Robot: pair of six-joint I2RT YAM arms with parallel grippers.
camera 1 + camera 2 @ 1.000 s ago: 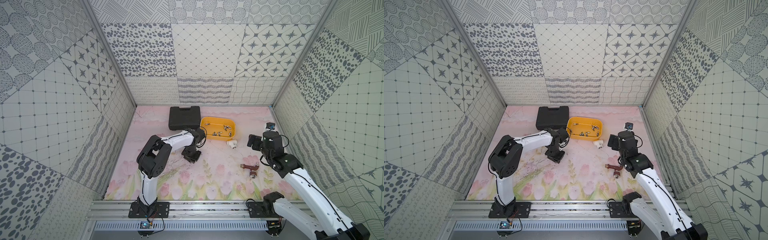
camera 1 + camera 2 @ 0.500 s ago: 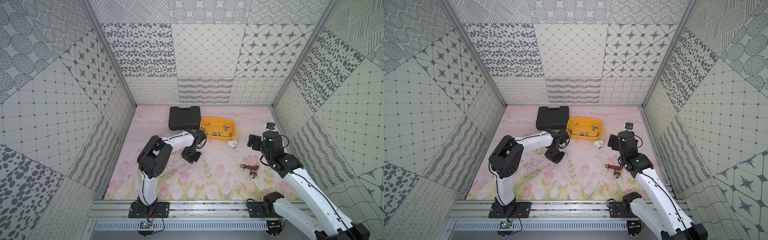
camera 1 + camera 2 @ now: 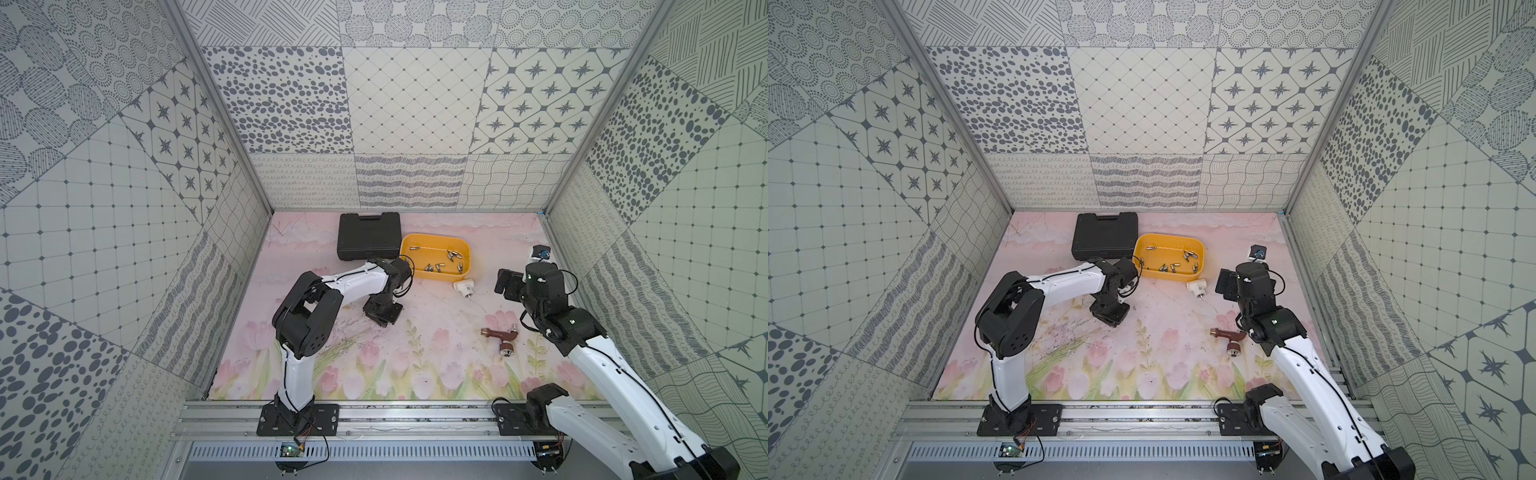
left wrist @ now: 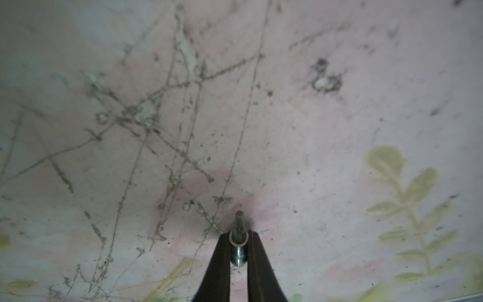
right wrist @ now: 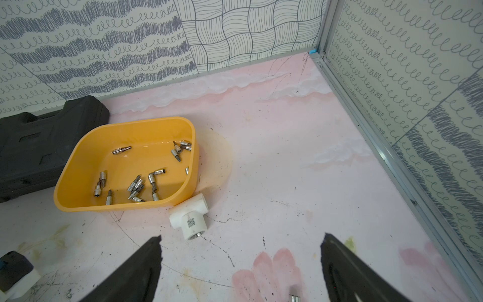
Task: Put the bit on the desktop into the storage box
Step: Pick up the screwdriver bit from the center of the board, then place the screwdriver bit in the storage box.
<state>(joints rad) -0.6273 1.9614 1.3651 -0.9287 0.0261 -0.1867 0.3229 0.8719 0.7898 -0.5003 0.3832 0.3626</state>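
My left gripper (image 4: 238, 236) points down at the pink mat and is shut on a small silver bit (image 4: 238, 253), whose dark tip sticks out past the fingertips. In both top views the left gripper (image 3: 384, 316) (image 3: 1109, 312) stands a little in front of the yellow storage box (image 3: 432, 257) (image 3: 1169, 255), and the bit is hidden under it. The storage box (image 5: 125, 123) holds several silver bits. Right of the box, my right gripper (image 5: 241, 239) (image 3: 505, 281) hovers open with nothing between its fingers.
A black tool case (image 3: 369, 236) lies left of the box. A white pipe tee (image 3: 464, 287) (image 5: 189, 217) sits at the box's near right corner. A brown tap fitting (image 3: 500, 338) lies by the right arm. A small white-and-blue block (image 3: 540, 252) sits near the right wall.
The left gripper's jaws have come together on the bit. Both arms stay almost where they were.
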